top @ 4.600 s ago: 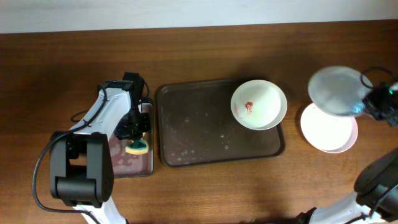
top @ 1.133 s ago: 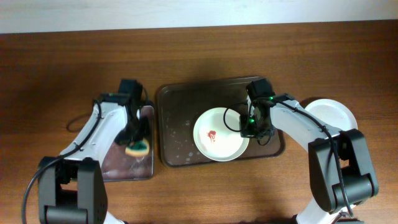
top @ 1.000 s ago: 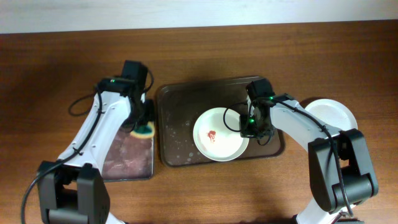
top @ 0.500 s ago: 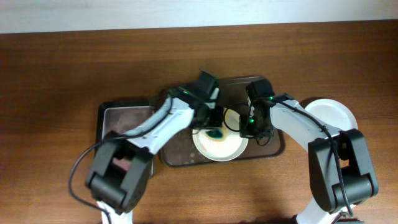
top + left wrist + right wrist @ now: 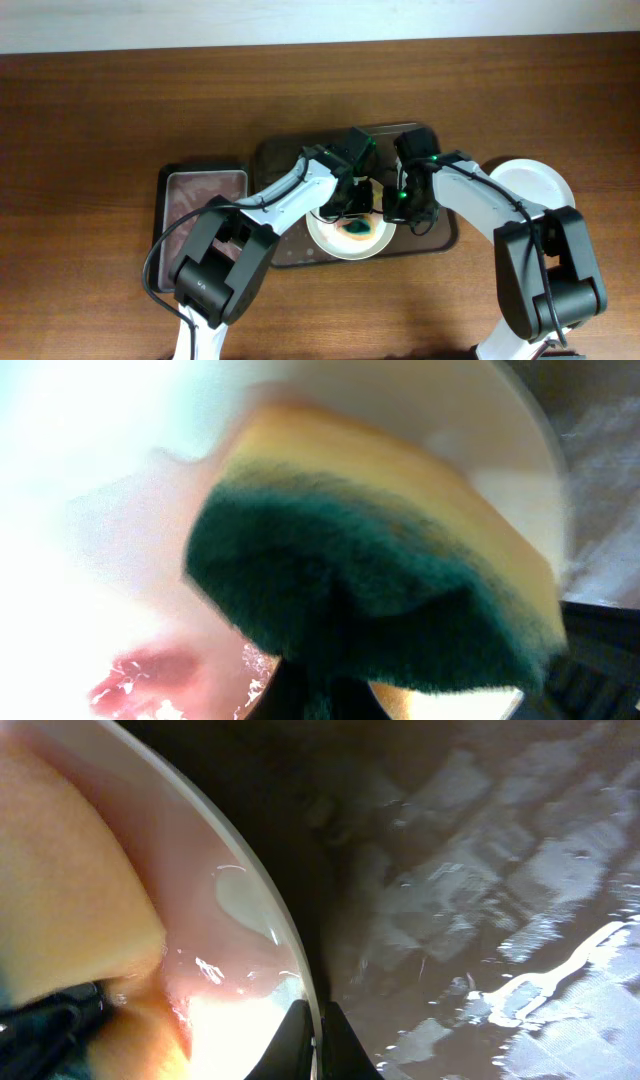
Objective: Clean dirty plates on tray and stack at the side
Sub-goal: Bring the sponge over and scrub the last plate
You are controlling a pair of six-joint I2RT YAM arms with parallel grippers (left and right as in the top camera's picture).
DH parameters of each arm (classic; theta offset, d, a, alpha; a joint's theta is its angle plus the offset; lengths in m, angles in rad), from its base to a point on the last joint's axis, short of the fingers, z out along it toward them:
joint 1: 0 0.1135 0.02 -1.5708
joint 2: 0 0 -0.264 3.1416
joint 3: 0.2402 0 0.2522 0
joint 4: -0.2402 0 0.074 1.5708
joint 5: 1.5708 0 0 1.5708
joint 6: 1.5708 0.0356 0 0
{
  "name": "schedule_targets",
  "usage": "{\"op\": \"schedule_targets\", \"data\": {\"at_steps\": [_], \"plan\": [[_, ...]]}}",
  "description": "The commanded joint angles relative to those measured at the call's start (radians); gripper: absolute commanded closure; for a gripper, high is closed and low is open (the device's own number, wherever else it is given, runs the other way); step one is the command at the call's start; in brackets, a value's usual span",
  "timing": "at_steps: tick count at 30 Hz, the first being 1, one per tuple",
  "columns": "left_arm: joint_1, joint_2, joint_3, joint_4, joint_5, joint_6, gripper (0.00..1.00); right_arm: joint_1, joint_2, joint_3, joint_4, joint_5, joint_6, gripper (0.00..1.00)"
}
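Green-and-yellow sponge (image 5: 380, 580) is being pressed by the clenched left gripper (image 5: 352, 210) onto the red-smeared plate (image 5: 322, 238) directly beneath it in the tray (image 5: 280, 180), while the right gripper (image 5: 310, 1038) is pinching the rim alongside, seemingly steadying the plate against the scrubbing.

**Nothing to read on this table**

Scanning everything now, and there's no lettering, label or number I can make out anywhere. The white plate (image 5: 335, 246) is blank. The yellow-and-green sponge (image 5: 380, 580) shows no brand up close. The brown tray (image 5: 285, 252) is unmarked, and the white arm casings (image 5: 480, 205) carry nothing legible from above.
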Motion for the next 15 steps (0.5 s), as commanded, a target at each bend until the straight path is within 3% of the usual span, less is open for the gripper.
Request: {"op": "schedule_targets", "data": {"at_steps": [1,5,15], "plan": [[0.014,0.080,-0.062,-0.110,-0.429,0.002,1.00,0.005,0.037,-0.017,-0.019,0.064,0.005,0.96],[0.014,0.080,-0.062,-0.159,-0.573,0.024,1.00,0.005,0.037,-0.017,-0.029,0.064,0.005,0.96],[0.014,0.079,-0.009,-0.286,-0.778,0.024,1.00,0.005,0.037,-0.017,-0.055,0.065,0.005,0.96]]}}
